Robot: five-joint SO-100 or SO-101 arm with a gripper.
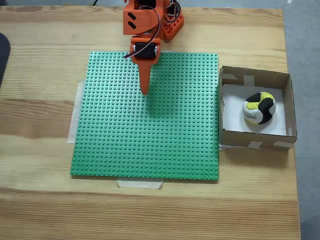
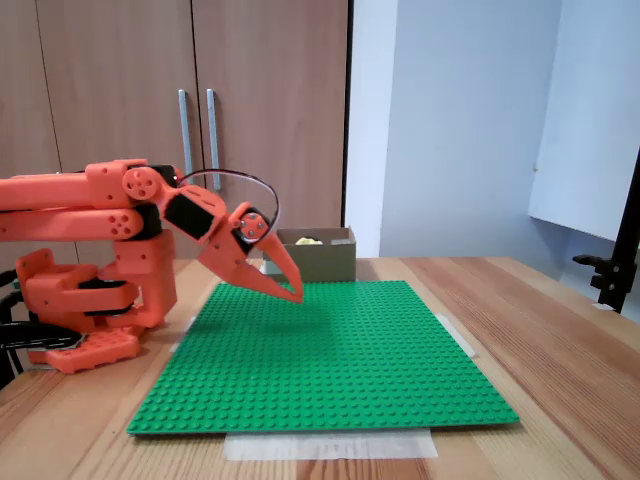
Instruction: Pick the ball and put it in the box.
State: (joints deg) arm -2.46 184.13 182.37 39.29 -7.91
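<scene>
Wooden surface (image 1: 45, 210) is carrying a green studded baseplate (image 2: 330, 360) nearest me. Over it the orange arm's jaws (image 2: 292, 290) are hanging pinched together, gripping nothing. Farther back the ball (image 1: 259, 108) is sitting inside the box (image 1: 255, 137). It looks soft and light; a squeeze across its middle should be holding it.
</scene>
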